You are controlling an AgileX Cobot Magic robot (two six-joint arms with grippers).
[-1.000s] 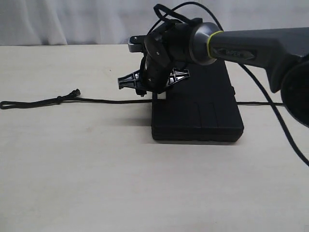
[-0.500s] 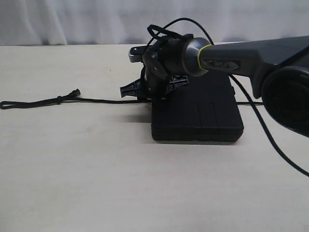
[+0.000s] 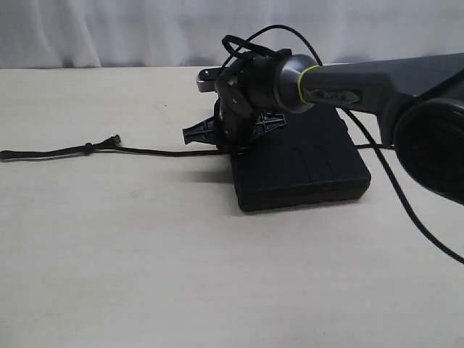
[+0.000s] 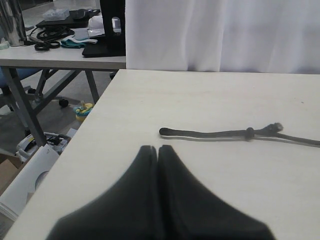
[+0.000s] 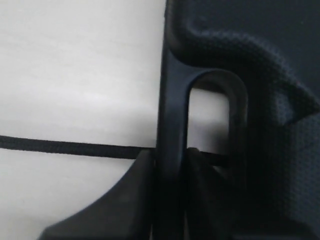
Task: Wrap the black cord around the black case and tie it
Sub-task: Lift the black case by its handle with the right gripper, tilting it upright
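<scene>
Fingers (image 5: pixel 132 205) of the right gripper (image 3: pixel 233 143) are clamping the handle (image 5: pixel 172 110) of the black case (image 3: pixel 304 170), one on each side of its thin bar, so this pincer is grasping the case. In the right wrist view, pale table is showing through the cutout (image 5: pixel 212 115). Most of the case there is running out of the picture as dark, grainy plastic. In the exterior view the gripper's own body is hiding the fingertips and the handle, so the grip cannot be made out there.

The case is lying flat on the table (image 3: pixel 181 275), nearer the far edge than the near one and toward the right side, with its outline slightly skewed to the table's edges. The right arm (image 3: pixel 377 80) is reaching in over it and is being cut off by the picture's right border.

The black cord (image 3: pixel 145 151) is stretching from the case's handle side toward the table's left edge. A knot (image 3: pixel 88 148) and a frayed tip (image 3: pixel 114 138) are sitting near that end, and the very end is reaching the picture's border. Where the cord meets the case it is slipping out of sight. A short dark stretch is emerging at the case's right side, though thin arm cables are hanging there too and the two are hard to tell apart.

The left gripper (image 4: pixel 158 148) is hovering over the table near its left edge. Its jaws are pressing together on nothing, and the cord's knotted end is lying just beyond them. Only its dark, blurred tips are showing, and it is not appearing in the exterior view.
</scene>
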